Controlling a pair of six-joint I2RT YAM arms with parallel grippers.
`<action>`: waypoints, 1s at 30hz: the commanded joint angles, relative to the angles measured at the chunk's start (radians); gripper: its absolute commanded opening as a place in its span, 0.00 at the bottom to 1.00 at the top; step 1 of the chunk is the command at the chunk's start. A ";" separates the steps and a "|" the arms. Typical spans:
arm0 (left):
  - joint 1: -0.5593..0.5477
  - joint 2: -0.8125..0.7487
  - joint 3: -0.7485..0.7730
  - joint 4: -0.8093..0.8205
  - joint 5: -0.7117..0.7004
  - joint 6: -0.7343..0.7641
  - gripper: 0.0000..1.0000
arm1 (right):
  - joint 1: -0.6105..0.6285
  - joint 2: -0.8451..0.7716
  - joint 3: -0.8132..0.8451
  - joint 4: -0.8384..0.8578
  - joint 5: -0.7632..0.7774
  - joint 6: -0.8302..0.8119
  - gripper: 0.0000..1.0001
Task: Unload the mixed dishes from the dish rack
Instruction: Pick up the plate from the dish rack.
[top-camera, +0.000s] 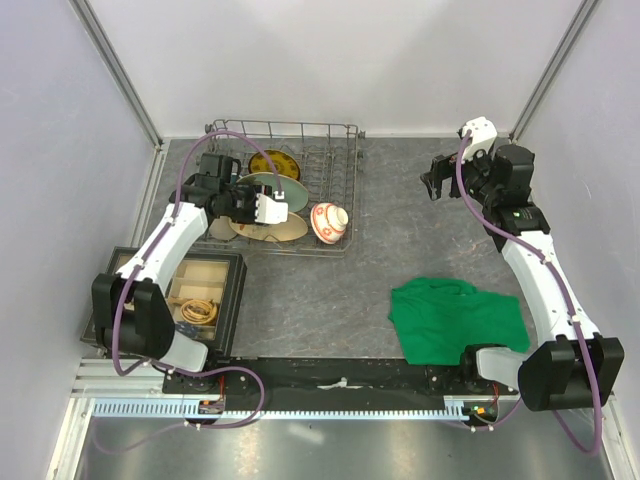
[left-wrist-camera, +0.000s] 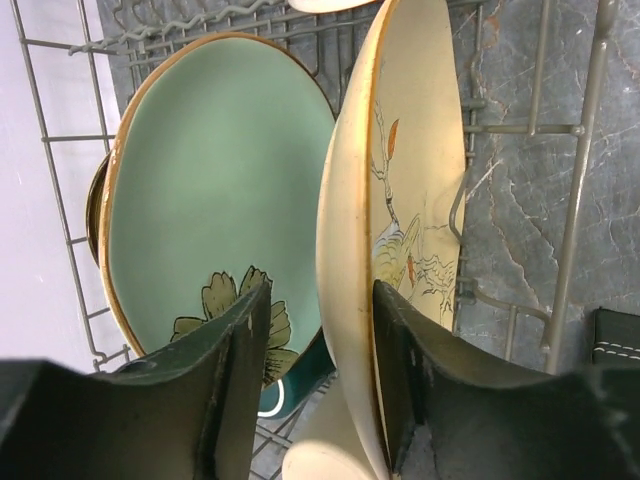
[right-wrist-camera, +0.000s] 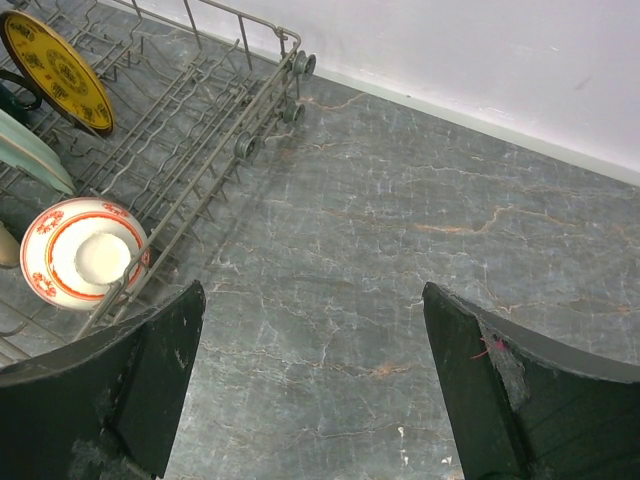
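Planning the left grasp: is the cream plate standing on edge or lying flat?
On edge: the cream plate stands upright in the dish rack, its rim inside the open left gripper.

Left pincer (left-wrist-camera: 320, 300) stands open at lower centre, fingers either side of the upright cream plate (left-wrist-camera: 420, 150) rim. Pale mint-green plate (left-wrist-camera: 220, 190) stands centre left in the dish rack (left-wrist-camera: 574, 200).

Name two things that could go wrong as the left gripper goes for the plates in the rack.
1. The open left gripper straddles the cream plate at its rim; a thin edge grip may let it slip or tilt.
2. The green plate stands close beside it, so a finger could knock it against the rack wires.
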 joint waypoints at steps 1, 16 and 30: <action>-0.007 0.028 0.061 -0.038 -0.012 0.040 0.50 | 0.003 0.002 0.018 0.032 -0.024 -0.012 0.98; -0.025 0.091 0.104 -0.107 -0.037 0.051 0.23 | 0.003 0.009 0.016 0.032 -0.027 -0.012 0.98; -0.033 0.081 0.159 -0.150 -0.023 -0.015 0.02 | 0.003 0.022 0.016 0.032 -0.029 -0.013 0.98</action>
